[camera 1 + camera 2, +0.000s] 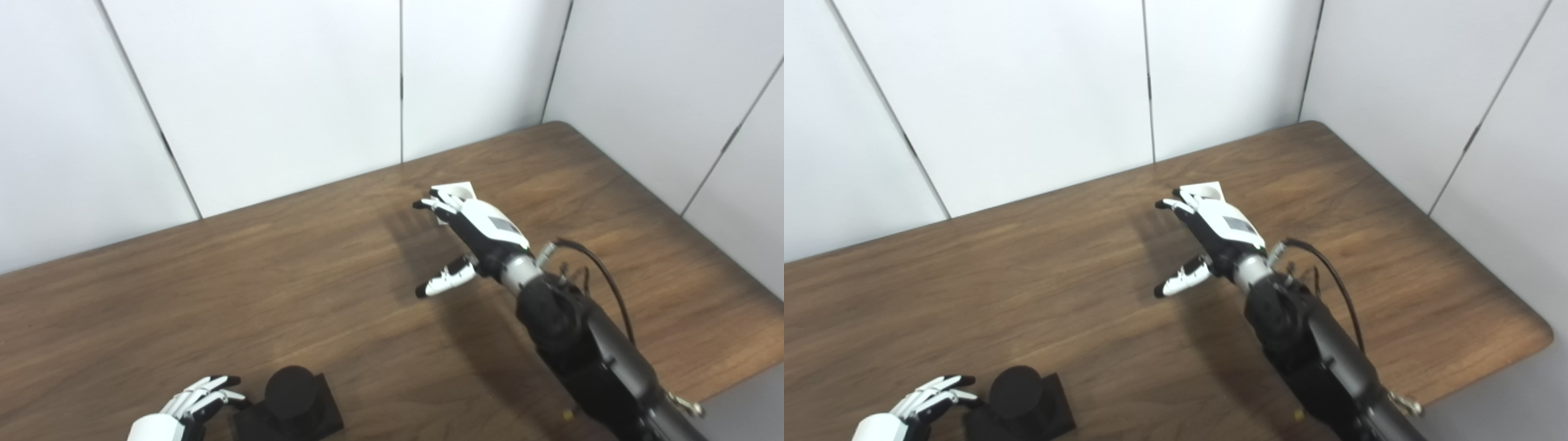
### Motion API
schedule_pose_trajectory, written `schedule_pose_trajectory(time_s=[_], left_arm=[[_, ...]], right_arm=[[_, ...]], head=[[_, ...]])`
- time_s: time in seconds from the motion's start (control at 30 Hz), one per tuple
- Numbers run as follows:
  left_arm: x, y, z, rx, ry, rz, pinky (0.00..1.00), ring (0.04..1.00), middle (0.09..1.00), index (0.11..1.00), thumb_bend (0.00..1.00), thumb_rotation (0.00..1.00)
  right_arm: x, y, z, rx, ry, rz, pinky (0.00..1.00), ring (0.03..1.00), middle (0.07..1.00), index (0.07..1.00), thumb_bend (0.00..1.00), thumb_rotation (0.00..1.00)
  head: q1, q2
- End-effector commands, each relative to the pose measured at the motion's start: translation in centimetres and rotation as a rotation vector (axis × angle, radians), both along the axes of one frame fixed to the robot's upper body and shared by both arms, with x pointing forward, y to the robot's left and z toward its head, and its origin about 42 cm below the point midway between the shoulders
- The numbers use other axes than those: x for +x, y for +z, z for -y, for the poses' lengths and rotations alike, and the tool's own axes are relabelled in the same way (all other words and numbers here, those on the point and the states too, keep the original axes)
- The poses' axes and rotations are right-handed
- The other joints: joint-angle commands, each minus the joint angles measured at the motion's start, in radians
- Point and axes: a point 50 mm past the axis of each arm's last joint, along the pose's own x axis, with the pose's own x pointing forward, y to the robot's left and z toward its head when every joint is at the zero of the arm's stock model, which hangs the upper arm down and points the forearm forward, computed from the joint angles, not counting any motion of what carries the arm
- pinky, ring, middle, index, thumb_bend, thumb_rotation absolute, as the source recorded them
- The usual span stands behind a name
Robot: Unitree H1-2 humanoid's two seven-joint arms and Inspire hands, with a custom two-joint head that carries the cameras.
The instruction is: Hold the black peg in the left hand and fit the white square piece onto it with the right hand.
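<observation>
The right robot hand [474,229] is reaching over the flat white square plastic piece [456,191], fingers partly covering it and thumb splayed, so it is not grasping yet. A shallow pinch risks the piece slipping flat again. The left robot hand [184,410] is part shut, touching the black round peg on its square base [291,404]. The brown wood-grain table [245,294] is sitting against white panelled walls [275,92].

A bare lab-like test corner. Plain white wall panels [275,92] fill the upper frame. A wood-grain table [245,294] spans below them.
</observation>
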Motion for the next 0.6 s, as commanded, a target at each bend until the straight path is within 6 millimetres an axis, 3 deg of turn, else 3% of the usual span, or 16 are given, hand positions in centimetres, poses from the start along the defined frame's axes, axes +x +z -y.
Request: schedule_pose_trajectory(time_s=[0.0, 0.27, 0.57], left_arm=[[-1.1, -2.5, -2.1, 0.086, 0.034, -0.138, 0.74, 0.83, 0.788, 0.488, 0.52, 0.04], [-1.4, -2.7, -2.3, 0.09, 0.027, -0.138, 0.73, 0.825, 0.782, 0.487, 0.52, 0.04], [-1.6, -2.5, -2.0, 0.088, 0.022, -0.133, 0.73, 0.823, 0.781, 0.487, 0.52, 0.04]], right_arm=[[2.2, 2.1, 0.6, -0.083, -0.014, 0.063, 1.0, 1.0, 1.0, 0.889, 0.85, 0.2], [7.0, 1.8, 2.1, -0.202, -0.064, 0.002, 1.0, 1.0, 0.998, 0.862, 0.84, 0.25], [10.4, 1.7, 3.9, -0.272, -0.098, -0.012, 1.0, 1.0, 0.974, 0.846, 0.86, 0.25]], head=[[0.001, -0.004], [0.004, -0.025], [0.016, -0.025]])
